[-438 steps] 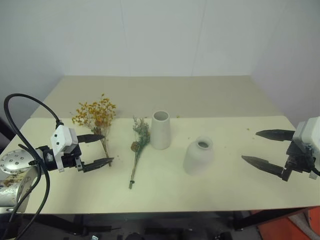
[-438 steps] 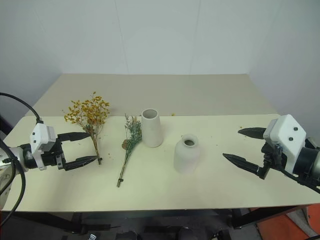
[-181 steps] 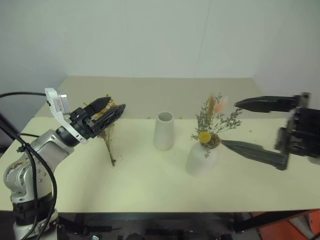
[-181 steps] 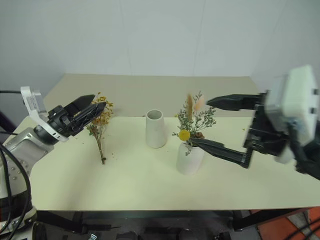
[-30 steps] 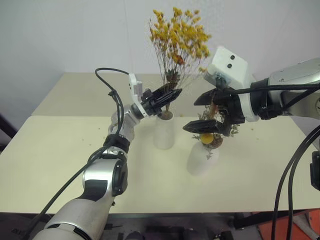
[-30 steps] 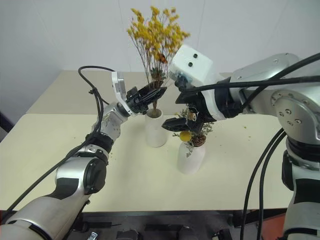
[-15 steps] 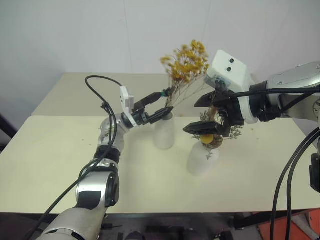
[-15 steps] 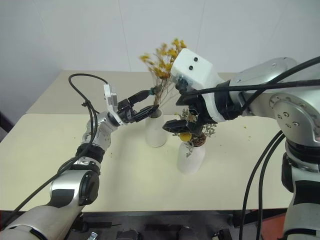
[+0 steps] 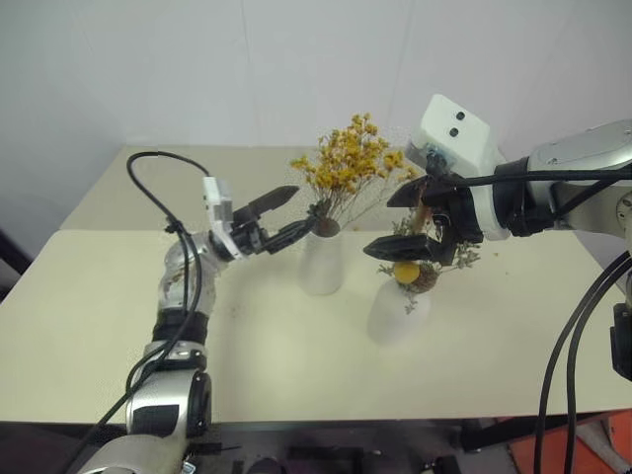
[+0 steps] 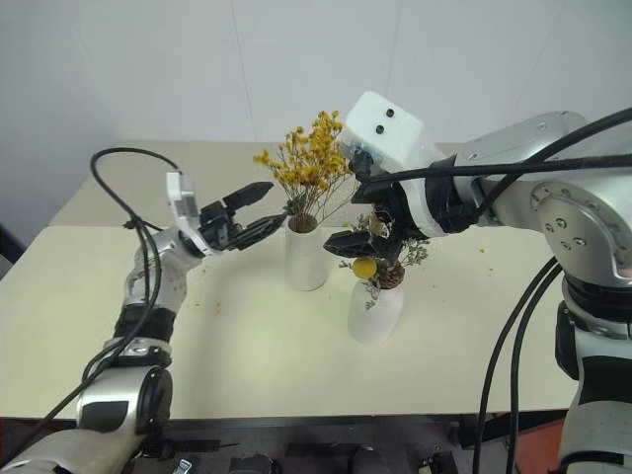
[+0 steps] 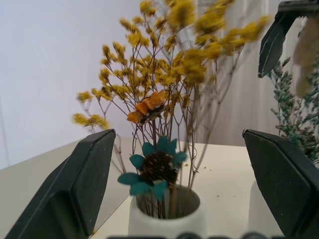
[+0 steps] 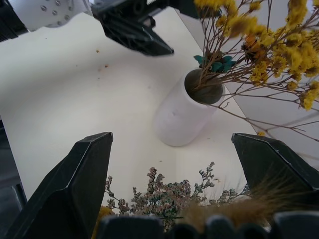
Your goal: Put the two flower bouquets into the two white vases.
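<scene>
Yellow bouquet (image 9: 348, 168) now free of L end effector (image 9: 291, 217)

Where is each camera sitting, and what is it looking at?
Head eyes: high up, looking down at the table, both vases and both arms.
Left wrist: behind the open left gripper, facing the yellow bouquet in the tall vase.
Right wrist: above the open right gripper, looking down on that vase; the left gripper shows too.
All share the yellow bouquet.
</scene>
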`<state>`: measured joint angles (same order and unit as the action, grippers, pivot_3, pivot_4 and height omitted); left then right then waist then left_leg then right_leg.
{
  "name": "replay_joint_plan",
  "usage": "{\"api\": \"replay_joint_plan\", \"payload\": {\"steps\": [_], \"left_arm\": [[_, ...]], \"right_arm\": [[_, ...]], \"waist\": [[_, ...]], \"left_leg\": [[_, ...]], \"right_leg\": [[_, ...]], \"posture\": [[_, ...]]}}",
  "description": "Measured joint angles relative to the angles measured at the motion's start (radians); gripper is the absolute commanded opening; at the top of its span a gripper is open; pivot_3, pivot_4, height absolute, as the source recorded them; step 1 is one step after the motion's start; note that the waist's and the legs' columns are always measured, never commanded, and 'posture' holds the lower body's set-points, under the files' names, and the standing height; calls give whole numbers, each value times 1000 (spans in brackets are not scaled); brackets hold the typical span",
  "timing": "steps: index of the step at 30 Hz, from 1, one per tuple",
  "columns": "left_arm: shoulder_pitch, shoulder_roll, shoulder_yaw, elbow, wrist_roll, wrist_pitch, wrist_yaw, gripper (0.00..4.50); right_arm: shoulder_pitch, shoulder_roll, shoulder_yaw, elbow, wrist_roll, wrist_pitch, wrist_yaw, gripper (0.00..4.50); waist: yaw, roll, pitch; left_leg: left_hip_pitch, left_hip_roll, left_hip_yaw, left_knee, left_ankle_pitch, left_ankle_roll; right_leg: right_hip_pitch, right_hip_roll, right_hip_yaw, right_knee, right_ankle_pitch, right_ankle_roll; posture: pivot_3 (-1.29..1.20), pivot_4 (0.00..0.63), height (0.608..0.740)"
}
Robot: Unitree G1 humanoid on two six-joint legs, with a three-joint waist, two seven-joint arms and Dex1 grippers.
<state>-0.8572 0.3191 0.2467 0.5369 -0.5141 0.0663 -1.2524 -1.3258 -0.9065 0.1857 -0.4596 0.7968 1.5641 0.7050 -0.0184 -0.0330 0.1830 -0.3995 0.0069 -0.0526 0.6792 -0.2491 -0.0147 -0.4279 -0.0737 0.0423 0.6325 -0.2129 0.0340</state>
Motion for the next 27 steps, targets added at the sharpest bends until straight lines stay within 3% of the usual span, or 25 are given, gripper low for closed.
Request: {"api": "replay_joint_plan", "payload": {"steps": [6,10,16,27], "left_arm": [[18,5,201,-173,-262,207,223,4468],[72,16,276,-275,-368,281,333,4468],[228,142,207,-421,-345,336,323,4468],[425,258,165,-528,-341,371,264,4468]], "right_arm": [[0,23,-24,0,3,2,-3,4500],[-5,64,-128,18,17,30,-12,4500],[24,49,-353,17,88,42,-21,4500],[264,-106,-806,-36,249,42,22,4500]], "waist": [[0,0,0],[2,0,0],[6,0,0],[2,1,0]], "left_leg": [[0,0,0,0,0,0],[1,0,0,0,0,0],[0,0,0,-1,0,0],[3,1,2,-1,0,0]], "right_leg": [[0,0,0,0,0,0],[0,0,0,0,0,0],[2,0,0,0,0,0],[3,0,1,-2,0,0]], "posture": [[0,150,740],[0,150,740],[0,150,740],[0,150,740]]}}
